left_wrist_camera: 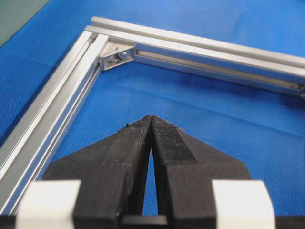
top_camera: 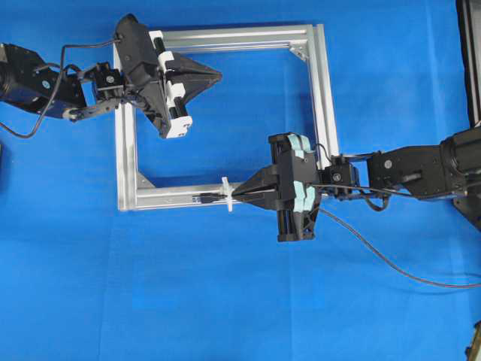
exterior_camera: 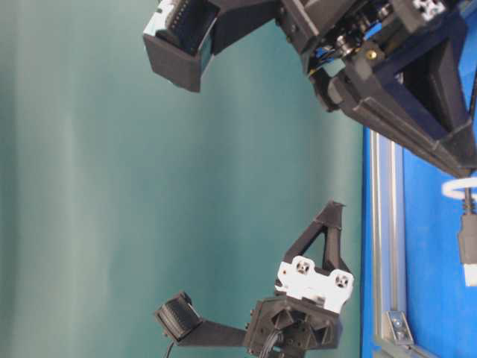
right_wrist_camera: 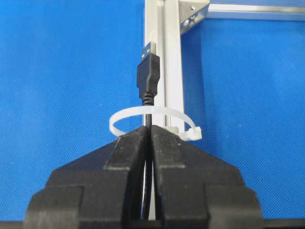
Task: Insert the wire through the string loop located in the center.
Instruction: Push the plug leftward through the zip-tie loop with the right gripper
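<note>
We are pinching the wire (right_wrist_camera: 148, 83) in our right end effector (right_wrist_camera: 148, 131), its plug projecting just beyond the fingertips through the string loop (right_wrist_camera: 153, 120) over the frame bar (right_wrist_camera: 164, 57). Our left end effector (left_wrist_camera: 150, 119) is resting closed and empty, well apart.

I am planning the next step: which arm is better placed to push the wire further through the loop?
The right. Its gripper is shut on the thin black wire, whose plug has passed the small white string loop. The left gripper is shut, empty, at the silver frame's far side.
</note>
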Robot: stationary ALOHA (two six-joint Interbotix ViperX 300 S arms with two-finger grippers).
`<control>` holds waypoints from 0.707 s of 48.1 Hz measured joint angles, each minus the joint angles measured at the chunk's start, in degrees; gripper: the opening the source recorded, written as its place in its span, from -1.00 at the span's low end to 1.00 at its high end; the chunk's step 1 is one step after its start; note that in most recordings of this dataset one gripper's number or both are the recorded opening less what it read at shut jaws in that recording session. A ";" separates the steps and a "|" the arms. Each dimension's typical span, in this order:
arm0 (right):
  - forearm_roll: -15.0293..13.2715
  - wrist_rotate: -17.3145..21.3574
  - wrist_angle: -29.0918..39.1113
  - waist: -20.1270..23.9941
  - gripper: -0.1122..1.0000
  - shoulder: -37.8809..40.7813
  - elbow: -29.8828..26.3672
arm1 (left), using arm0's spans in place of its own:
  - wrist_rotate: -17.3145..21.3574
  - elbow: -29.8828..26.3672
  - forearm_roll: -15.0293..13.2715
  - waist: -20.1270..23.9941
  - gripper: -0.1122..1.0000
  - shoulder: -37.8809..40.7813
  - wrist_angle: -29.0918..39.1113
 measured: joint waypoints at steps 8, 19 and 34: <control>0.00 0.00 0.00 0.09 -0.84 0.09 0.09 | 0.00 0.00 0.00 -0.09 -0.81 0.00 0.00; 0.09 0.00 0.09 0.00 -0.84 0.00 0.00 | -0.97 0.26 0.00 -0.79 -0.81 -0.09 0.00; 0.00 0.00 0.09 0.00 -0.84 0.09 0.09 | -1.93 2.72 0.00 -7.47 -0.81 -3.08 0.00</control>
